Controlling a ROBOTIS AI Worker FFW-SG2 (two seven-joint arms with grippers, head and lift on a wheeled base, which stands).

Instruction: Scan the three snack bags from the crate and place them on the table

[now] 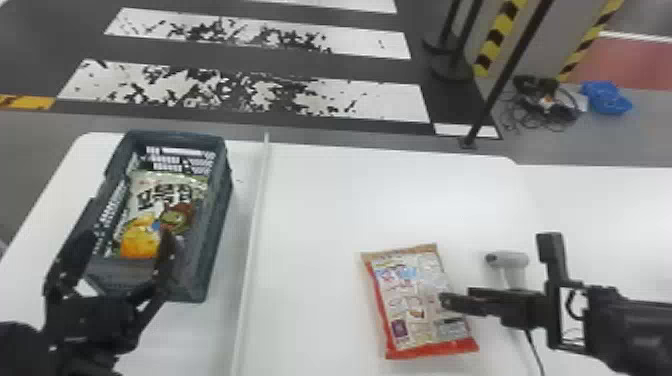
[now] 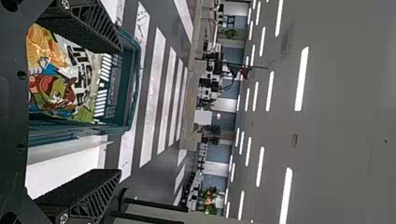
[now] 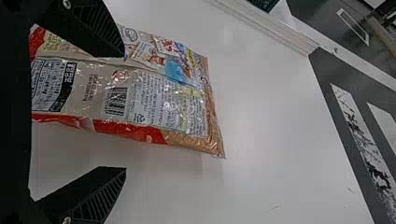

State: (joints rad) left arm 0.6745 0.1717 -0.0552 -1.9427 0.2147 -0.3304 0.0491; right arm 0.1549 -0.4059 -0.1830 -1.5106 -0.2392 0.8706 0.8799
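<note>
Ribbed claw (image 1: 456, 296) above glossy bag (image 1: 407, 300)

Left pincer (image 1: 127, 239) agape; right pincer (image 1: 456, 296) likewise

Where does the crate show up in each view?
Head view: the crate stands on the table's left side, around a snack bag.
Left wrist view: its rim is close to the left gripper.
Right wrist view: probably a dark sliver beyond the white divider.
Shared landmark: white floor stripes.
</note>
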